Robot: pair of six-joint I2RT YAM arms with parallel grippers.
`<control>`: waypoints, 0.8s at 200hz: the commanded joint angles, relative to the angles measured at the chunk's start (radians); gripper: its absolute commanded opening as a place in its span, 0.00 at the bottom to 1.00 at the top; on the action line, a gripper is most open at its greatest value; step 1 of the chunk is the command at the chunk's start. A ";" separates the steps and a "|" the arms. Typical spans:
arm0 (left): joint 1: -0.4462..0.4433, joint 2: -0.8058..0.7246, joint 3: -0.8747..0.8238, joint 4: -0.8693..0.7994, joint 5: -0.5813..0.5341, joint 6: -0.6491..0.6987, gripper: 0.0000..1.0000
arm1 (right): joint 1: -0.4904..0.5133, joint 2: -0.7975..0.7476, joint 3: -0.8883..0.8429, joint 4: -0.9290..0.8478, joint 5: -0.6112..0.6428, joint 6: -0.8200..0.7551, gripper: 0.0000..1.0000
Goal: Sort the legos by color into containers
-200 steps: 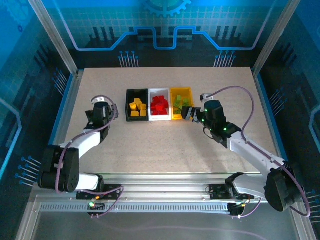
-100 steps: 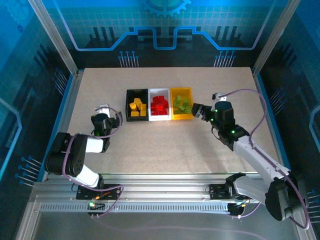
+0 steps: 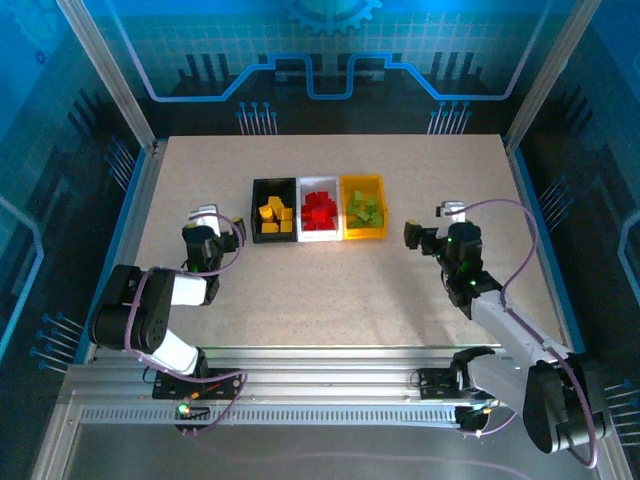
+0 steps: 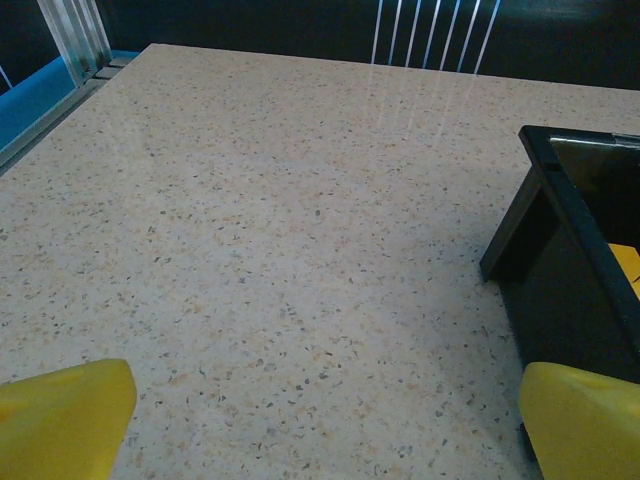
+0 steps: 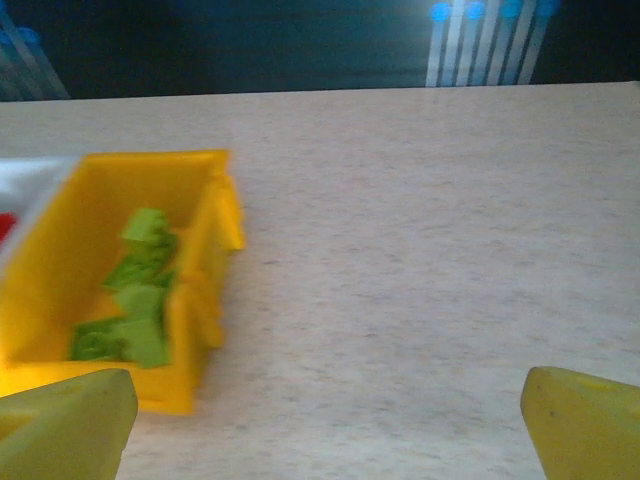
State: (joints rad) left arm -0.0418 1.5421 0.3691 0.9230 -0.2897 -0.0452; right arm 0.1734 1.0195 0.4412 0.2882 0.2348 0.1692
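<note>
**Bricks sorted into three bins; both claws spread and empty**

Three small, open-topped rectangular bins are lined up side by side in the far half of the speckled beige tabletop (image 3: 330, 290), slightly nearer its left edge. The black plastic bin (image 3: 255, 212) at the left is filled with tiny yellow-orange plastic bricks (image 3: 274, 214). The white plastic bin (image 3: 319, 237) in the middle is filled with tiny red plastic bricks (image 3: 319, 210). The yellow plastic bin (image 3: 364, 235) at the right is filled with tiny lime-green plastic bricks (image 3: 364, 209), which are seen heaped inside it from the right wrist.

The left claw (image 3: 210, 222) is held low between the tabletop's left edge and the black plastic bin, just beside the bin. Its yellow fingers (image 4: 60, 420) are spread apart and empty. The right claw (image 3: 418, 232) is placed on the right-edge side of the yellow plastic bin, clear of it, with its fingers (image 5: 585, 425) wide apart and nothing gripped.
</note>
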 commanded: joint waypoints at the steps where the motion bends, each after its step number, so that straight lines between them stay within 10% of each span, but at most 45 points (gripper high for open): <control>1: 0.008 0.009 -0.005 0.034 0.021 0.015 0.99 | -0.076 0.009 -0.062 0.150 0.008 -0.094 1.00; 88: 0.008 0.010 -0.006 0.032 0.025 0.016 0.99 | -0.185 0.423 -0.064 0.510 -0.256 -0.120 1.00; 160: 0.008 0.010 -0.004 0.029 0.029 0.018 0.99 | -0.114 0.482 -0.010 0.466 -0.160 -0.169 1.00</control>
State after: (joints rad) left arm -0.0418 1.5425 0.3691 0.9230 -0.2794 -0.0448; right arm 0.0521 1.5021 0.4137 0.7132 0.0479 0.0250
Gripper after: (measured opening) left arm 0.989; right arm 0.999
